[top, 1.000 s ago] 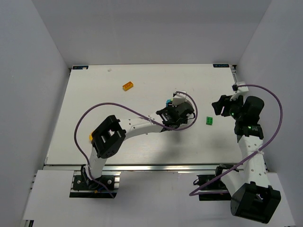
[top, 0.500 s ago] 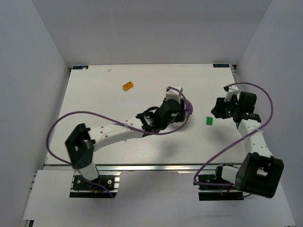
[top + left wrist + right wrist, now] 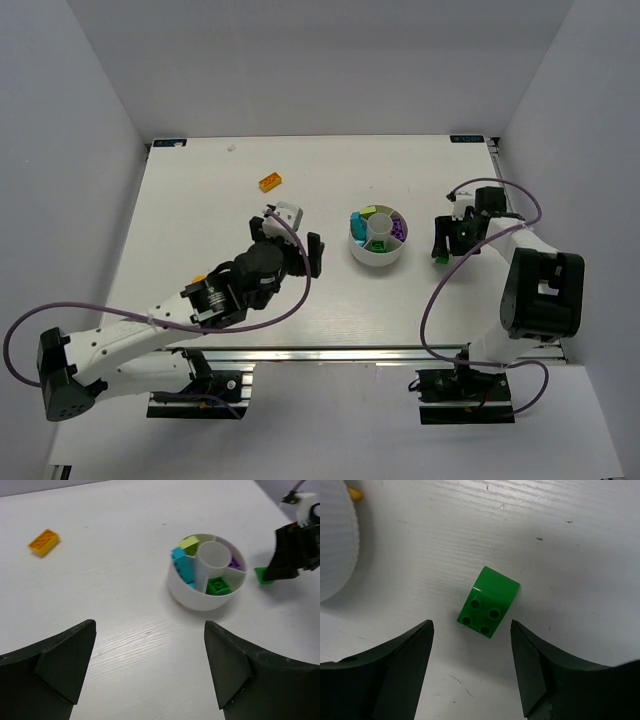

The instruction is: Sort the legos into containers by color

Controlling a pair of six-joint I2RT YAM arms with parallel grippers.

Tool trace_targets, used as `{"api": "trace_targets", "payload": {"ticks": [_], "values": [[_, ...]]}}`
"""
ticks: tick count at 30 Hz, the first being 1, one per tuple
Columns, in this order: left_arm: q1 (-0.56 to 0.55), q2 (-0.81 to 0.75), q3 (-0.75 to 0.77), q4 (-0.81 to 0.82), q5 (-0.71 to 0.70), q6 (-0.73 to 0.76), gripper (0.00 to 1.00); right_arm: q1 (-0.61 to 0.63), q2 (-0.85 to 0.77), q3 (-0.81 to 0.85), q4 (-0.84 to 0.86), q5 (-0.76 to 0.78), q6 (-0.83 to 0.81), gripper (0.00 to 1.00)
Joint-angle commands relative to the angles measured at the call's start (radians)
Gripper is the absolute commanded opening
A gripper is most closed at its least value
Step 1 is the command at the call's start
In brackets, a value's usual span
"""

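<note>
Green brick (image 3: pixel 489 608) on the white table (image 3: pixel 200 200), lying between the spread fingers of the right gripper (image 3: pixel 470 630).
The right jaws stand wide apart and grip nothing, with one finger on either side of the brick, whose four studs show. The left gripper (image 3: pixel 149 625) is also spread and empty above the table. Ahead of its gap, nearer the finger on the right of its wrist view, sits the white dish (image 3: pixel 182 592). A cyan brick (image 3: pixel 182 565), a lime brick (image 3: pixel 190 543), a dark green brick (image 3: pixel 219 585) and a purple brick (image 3: pixel 234 564) lie in separate wedges around its central cup (image 3: pixel 214 555). An orange brick (image 3: pixel 44 542) lies far ahead, beyond the other finger.
</note>
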Motion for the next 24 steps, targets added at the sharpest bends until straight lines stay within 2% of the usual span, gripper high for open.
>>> {"api": "trace_targets", "payload": {"ticks": [1, 5, 10, 16, 18, 20, 22, 24], "values": [[0.004, -0.098, -0.007, -0.130, -0.136, 0.066, 0.98, 0.014, 0.046, 0.065, -0.008, 0.072, 0.056, 0.67], [0.004, -0.157, -0.010, -0.210, -0.181, 0.088, 0.98, 0.034, 0.098, 0.085, 0.000, 0.124, 0.096, 0.62], [0.004, -0.227, -0.070, -0.274, -0.264, 0.103, 0.98, 0.053, 0.129, 0.086, 0.012, 0.179, 0.109, 0.49], [0.004, -0.301, -0.130, -0.251, -0.296, 0.124, 0.98, 0.065, 0.107, 0.075, 0.024, 0.179, 0.080, 0.19], [0.004, -0.295, -0.127, -0.265, -0.308, 0.118, 0.98, 0.065, 0.071, 0.072, 0.031, 0.124, 0.023, 0.10], [0.004, -0.289, -0.130, -0.262, -0.313, 0.118, 0.98, 0.077, -0.012, 0.068, 0.021, -0.058, -0.098, 0.02], [0.004, -0.275, -0.133, -0.262, -0.313, 0.120, 0.98, 0.098, -0.104, 0.056, -0.008, -0.243, -0.195, 0.00], [0.004, -0.258, -0.133, -0.265, -0.314, 0.121, 0.98, 0.106, -0.166, 0.022, -0.006, -0.327, -0.293, 0.00]]}}
